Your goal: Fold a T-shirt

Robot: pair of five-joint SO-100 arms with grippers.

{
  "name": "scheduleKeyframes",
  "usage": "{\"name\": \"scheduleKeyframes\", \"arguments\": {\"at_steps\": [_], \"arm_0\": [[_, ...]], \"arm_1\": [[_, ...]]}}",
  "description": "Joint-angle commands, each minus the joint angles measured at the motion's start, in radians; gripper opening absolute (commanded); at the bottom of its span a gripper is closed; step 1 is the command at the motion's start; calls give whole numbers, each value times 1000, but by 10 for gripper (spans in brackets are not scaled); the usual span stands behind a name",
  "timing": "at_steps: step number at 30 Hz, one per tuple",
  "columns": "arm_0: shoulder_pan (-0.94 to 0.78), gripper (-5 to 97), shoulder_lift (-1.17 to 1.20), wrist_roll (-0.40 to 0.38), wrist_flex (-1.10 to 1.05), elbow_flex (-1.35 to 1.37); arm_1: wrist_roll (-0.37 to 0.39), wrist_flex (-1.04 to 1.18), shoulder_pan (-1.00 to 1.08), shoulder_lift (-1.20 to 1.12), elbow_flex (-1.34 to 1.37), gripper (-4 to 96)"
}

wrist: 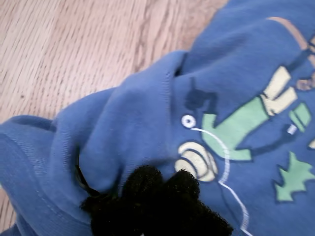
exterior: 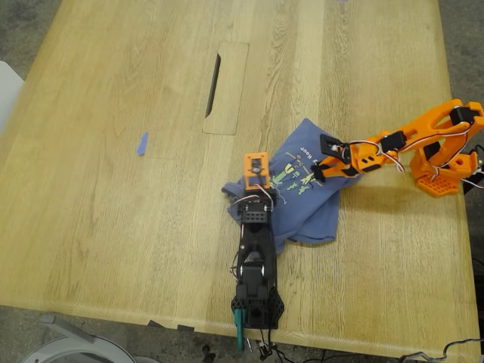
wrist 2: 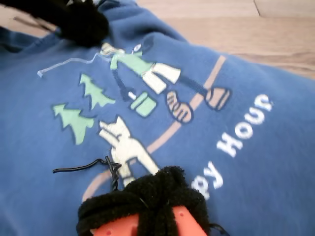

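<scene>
Exterior view: the T-shirt (exterior: 302, 189) lies bunched in a rough diamond on the wooden table (exterior: 113, 212), nearer the table's right edge than its left as this view shows it, and closer to the near edge than the far one. Only this view gives the whole layout — a black arm reaching in from the near edge, an orange arm reaching in from the right edge, a recessed slot panel (exterior: 225, 87) toward the far edge, and a small blue scrap (exterior: 141, 144) lying well apart on bare wood to the shirt's left.

First wrist view: close on a folded ridge of blue cloth beside the green-and-cream print (wrist: 231, 130); the hem stitching shows here, not in the exterior view. My first gripper (wrist: 157, 196) has black fuzzy pads (wrist: 142, 184) pressed together into the fabric — a fold seems to be pinched between them, though I cannot tell for certain how much cloth they hold.

Second wrist view: the print reads clearly — trees, a pale animal, white lettering "Hour" (wrist 2: 243, 125). My second gripper (wrist 2: 147, 206) sits on the shirt at the print; its black padding hides the jaw gap, so I cannot tell whether it is apart or together. The other black pad (wrist 2: 81, 22) shows at the cloth's far side.
</scene>
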Motion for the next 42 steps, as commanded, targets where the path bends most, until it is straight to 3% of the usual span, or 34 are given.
{"name": "scheduleKeyframes", "arguments": {"at_steps": [1,5,13,19,32,37,42], "arm_0": [[-120,4,-17,-2,-34,-78],[-232,3,-44,0,-34,-89],[-308,5,-74,8,-74,-117],[-334,4,-18,3,-63,-183],[-589,4,304,11,141,-150],[-755,1,503,9,149,-2],[-946,0,864,20,244,255]], "arm_1": [[3,12,11,146,114,-1],[5,199,64,495,325,-1],[-14,914,256,1348,477,-1],[-40,951,367,1345,407,-1],[-71,856,897,1374,351,-1],[-72,767,1045,1376,396,-1],[-78,681,1243,1379,448,-1]]}}
